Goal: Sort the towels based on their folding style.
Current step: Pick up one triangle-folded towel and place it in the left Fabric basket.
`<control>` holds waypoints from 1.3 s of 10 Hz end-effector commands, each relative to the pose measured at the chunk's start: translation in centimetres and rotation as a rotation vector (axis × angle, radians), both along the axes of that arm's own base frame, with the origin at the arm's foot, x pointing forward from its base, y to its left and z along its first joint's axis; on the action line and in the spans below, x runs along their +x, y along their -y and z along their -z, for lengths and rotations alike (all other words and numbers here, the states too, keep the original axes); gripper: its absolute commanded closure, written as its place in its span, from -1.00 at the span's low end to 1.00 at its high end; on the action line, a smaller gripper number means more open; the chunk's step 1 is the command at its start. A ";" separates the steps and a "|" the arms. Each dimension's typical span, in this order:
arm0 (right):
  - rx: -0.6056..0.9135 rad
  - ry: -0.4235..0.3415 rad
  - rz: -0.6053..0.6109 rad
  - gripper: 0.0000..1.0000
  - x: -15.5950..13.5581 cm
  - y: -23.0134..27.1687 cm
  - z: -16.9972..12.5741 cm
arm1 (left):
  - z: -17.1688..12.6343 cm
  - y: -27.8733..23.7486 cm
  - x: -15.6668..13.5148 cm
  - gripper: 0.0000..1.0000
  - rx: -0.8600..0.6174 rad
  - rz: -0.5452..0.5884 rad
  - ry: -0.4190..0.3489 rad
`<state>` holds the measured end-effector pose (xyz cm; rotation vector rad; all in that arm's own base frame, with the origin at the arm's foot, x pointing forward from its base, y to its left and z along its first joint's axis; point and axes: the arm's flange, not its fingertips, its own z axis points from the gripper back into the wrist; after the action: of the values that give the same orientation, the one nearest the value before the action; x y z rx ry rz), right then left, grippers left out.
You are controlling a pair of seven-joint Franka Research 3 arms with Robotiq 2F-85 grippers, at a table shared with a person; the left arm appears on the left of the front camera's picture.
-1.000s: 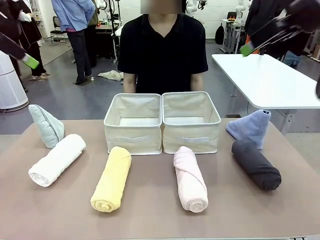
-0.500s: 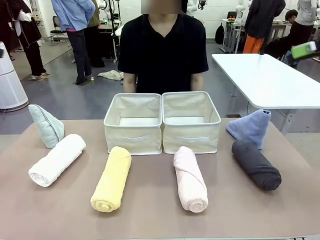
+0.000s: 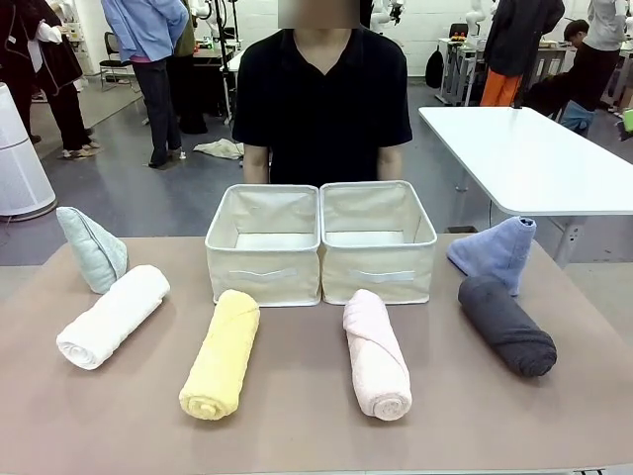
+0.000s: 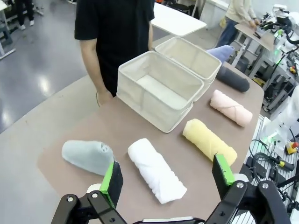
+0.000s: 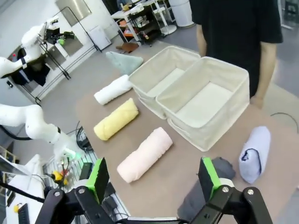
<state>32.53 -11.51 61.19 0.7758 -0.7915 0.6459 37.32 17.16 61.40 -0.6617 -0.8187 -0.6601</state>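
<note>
A brown surface [image 3: 297, 440] carries six terry towels and two beige fabric bins. The left-hand bin [image 3: 263, 275] and the right-hand bin [image 3: 381, 275] stand side by side, walls touching, at the far middle of the surface. Each has a pale sewn strip across its front wall; whether anything is printed on it is too small to tell.

At the robot's far left stands a pale mint towel folded into a cone [image 3: 91, 249], upright on its broad end. Just beside it, nearer the robot, lies a white towel rolled into a cylinder [image 3: 112, 316]. A yellow rolled towel [image 3: 222, 353] lies in front of the left-hand bin, its far end close to that bin's wall. A pink rolled towel [image 3: 376, 353] lies likewise in front of the right-hand bin. At the right a dark grey rolled towel [image 3: 505, 325] lies slanted – and just behind it sits a periwinkle-blue towel folded into a cone [image 3: 495, 252].

A person in a black short-sleeved shirt [image 3: 321, 94] stands at the far edge behind the bins, one hand [image 4: 103, 96] at the rim of the surface.

The left claw [image 4: 167, 173] hangs high above the white roll's end of the surface, released, green pads wide apart, grasping nothing. The right claw [image 5: 153, 178] hangs high above the grey roll's end – likewise released and grasping nothing.
</note>
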 end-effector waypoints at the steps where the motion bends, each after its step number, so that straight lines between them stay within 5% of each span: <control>1: -0.051 0.096 -0.076 -1.00 -1.8 0.0 0.4 | -0.3 -0.7 -0.4 -1.00 0.060 -0.003 -0.028; 3: -0.112 0.151 -0.118 -1.00 -3.1 0.7 0.0 | 0.0 -1.9 -1.0 -1.00 0.074 -0.022 -0.050; 8: -0.219 0.114 -0.185 -1.00 -5.5 1.6 0.0 | 0.1 -2.6 -3.2 -1.00 0.136 -0.015 -0.070; 13: -0.186 0.116 -0.158 -1.00 -5.1 1.6 -0.3 | 0.4 -2.4 -1.9 -1.00 0.107 -0.038 -0.066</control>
<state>27.26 -13.24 61.46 0.6330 -0.7564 0.8997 35.27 19.61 60.90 -0.5648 -0.7163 -0.6410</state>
